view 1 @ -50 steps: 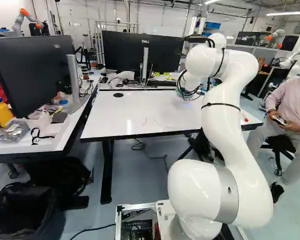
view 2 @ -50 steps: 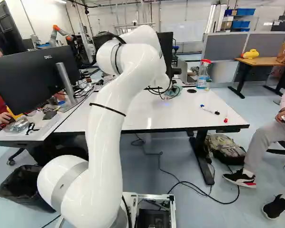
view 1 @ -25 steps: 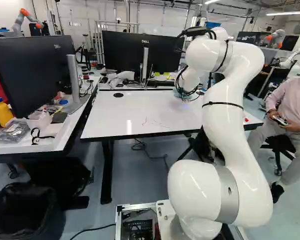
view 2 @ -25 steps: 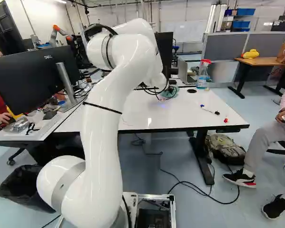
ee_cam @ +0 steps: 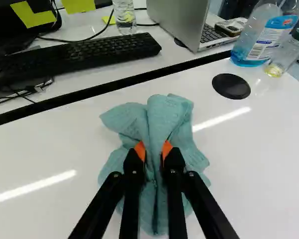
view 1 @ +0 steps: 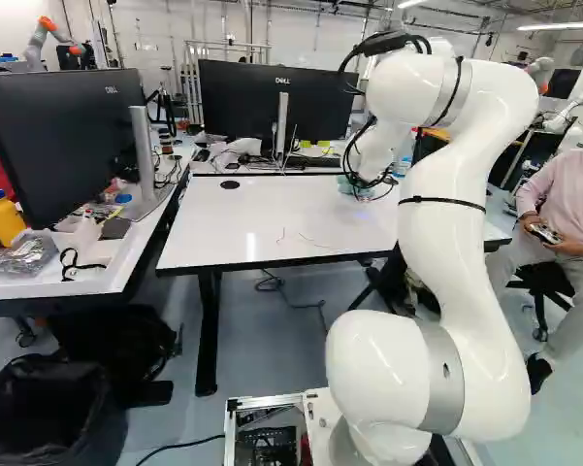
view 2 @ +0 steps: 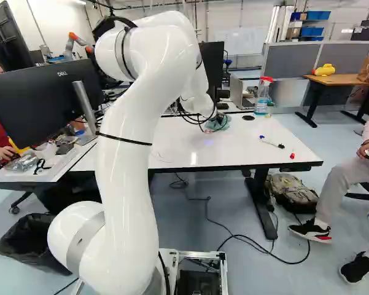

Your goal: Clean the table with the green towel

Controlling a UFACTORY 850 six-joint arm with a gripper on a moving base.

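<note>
"What now?"

"Wiping, I think. My black gripper [ee_cam: 153, 151] is nearly closed, pinching the crumpled blue-green cloth towel [ee_cam: 171, 112] on the shiny white table [ee_cam: 258, 149]."

"Next?"

"I should rub those thin red squiggles [view 1: 282, 234]."

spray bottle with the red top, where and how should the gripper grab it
Probably by the narrow neck under its red top, coming level from the near side: the spray bottle stands upright and its neck rises above the small jar beside it. The gripper now holds the towel.
</note>
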